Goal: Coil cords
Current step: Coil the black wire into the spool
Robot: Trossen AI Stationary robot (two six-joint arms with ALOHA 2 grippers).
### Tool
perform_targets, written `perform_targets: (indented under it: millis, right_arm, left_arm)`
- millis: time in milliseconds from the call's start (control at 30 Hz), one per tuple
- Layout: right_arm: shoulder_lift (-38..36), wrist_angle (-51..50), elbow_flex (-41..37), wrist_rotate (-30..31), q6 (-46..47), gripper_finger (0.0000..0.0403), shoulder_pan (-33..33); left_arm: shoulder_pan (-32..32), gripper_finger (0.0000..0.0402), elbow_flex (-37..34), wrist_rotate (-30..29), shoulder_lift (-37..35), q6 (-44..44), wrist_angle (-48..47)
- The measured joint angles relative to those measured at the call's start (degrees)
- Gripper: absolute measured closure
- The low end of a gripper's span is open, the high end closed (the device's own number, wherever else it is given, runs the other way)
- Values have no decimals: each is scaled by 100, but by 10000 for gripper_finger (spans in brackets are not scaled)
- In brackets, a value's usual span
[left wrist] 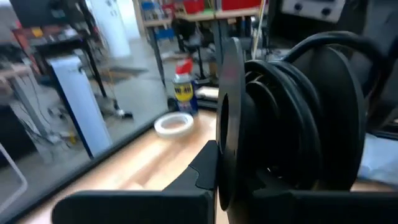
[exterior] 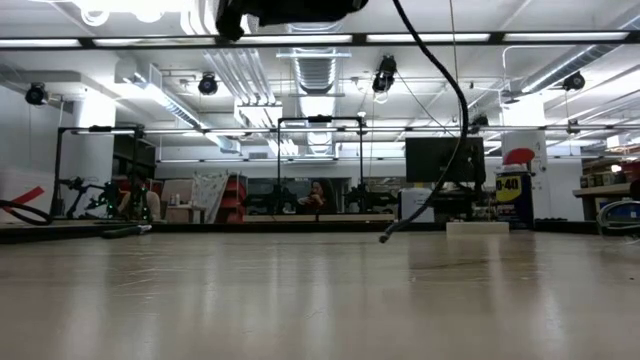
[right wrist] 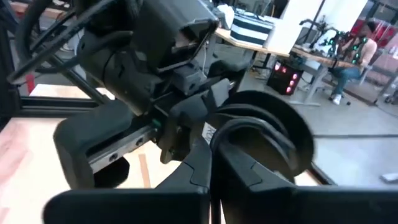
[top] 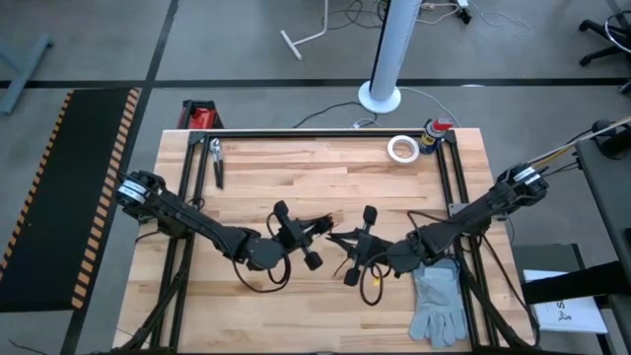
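Note:
The cord [left wrist: 286,112] is black and wound in several turns into a round coil between two dark round faces. It is held up over the middle of the table [top: 296,187], between my two grippers. My left gripper [top: 317,235] comes from the table's left and is shut on the coil. My right gripper [top: 343,240] comes from the right and is shut on a turn of it [right wrist: 249,134]. A loose end of cord [exterior: 385,238] hangs from above, just clear of the tabletop. My left gripper holds the coil's near rim [left wrist: 227,155] between its two fingers, coming level from the table's left. The coil stands on edge, lifted clear of the table. The fingertips themselves are hidden behind the coil. My right gripper pinches one curved turn of the cord [right wrist: 219,149] between its two fingers, coming level from the table's right. The turn arches out of the fingers over the coil's round face [right wrist: 273,124]. The coil is clear of the table.
A white tape roll [top: 401,148] and a spray can [top: 434,133] stand at the far right. A grey glove [top: 439,301] lies at the near right corner, and a hand tool [top: 217,163] at the far left. Black frame rails run along the table's edges.

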Motion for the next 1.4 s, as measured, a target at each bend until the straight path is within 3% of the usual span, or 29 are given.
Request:
perform_targets:
  millis: [200,500,733,1033,1400]
  right_arm:
    - [267,-63,280,-83,-292,343,4]
    - [303,30,303,-84,-427,278,9]
    - [302,-94,288,-356,-485,286,24]
    - [313,-614,241,-396,-21,309,97]
    - [320,-427,-412,-638,919,287,475]
  left_arm:
    - [-50,402,0,-30,232,792,1125]
    - [-76,402,0,63,332,991,1707]
    - [-99,402,0,458,334,1505,2615]
    - [-100,402,0,595,334,1684,2842]
    - [-80,402,0,934,332,1903,3478]
